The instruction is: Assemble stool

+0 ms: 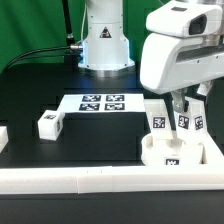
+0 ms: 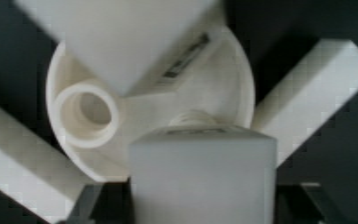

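Note:
The white round seat disc (image 1: pixel 172 153) lies at the exterior view's lower right, in the corner of the rails. One tagged leg (image 1: pixel 158 121) stands upright in it. My gripper (image 1: pixel 190 106) is shut on a second tagged leg (image 1: pixel 191 123) and holds it upright with its lower end at the seat. In the wrist view the held leg (image 2: pixel 202 170) fills the space between my fingers (image 2: pixel 108 200), above the seat (image 2: pixel 202 95) with an open round recess (image 2: pixel 87 108); the standing leg (image 2: pixel 123 40) shows beyond. A third leg (image 1: pixel 48 124) lies loose on the table at the left.
The marker board (image 1: pixel 102 102) lies flat in front of the robot base (image 1: pixel 104 45). A long white rail (image 1: pixel 90 181) runs along the front edge, and another rail (image 1: pixel 214 150) along the right, close around the seat. Rails also show in the wrist view (image 2: pixel 318 90).

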### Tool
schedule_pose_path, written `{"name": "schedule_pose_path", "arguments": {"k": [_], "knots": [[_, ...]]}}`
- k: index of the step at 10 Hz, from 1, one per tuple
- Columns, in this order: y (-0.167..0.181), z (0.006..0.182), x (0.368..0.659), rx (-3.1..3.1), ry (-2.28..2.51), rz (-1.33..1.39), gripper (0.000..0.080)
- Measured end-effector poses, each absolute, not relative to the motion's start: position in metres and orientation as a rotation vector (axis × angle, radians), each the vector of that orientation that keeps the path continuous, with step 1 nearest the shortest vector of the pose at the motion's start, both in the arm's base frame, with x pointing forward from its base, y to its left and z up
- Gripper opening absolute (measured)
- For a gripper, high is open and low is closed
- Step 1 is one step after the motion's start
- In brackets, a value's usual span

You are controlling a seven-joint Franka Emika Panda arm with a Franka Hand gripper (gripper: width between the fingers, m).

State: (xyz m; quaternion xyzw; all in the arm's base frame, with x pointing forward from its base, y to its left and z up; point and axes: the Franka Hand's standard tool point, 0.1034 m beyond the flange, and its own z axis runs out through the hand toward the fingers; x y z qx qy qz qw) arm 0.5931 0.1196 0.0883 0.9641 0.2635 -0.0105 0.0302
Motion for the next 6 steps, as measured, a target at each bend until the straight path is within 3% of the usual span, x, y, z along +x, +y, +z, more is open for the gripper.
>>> {"name": "schedule_pose_path", "arguments": {"k": [4, 6], "knots": [[0.1210, 0.0882, 0.5928, 3.049, 0.457, -0.022, 0.0335], [0.1241, 0.0873, 0.5919, 3.110, 0.053, -0.011, 0.0335]]}}
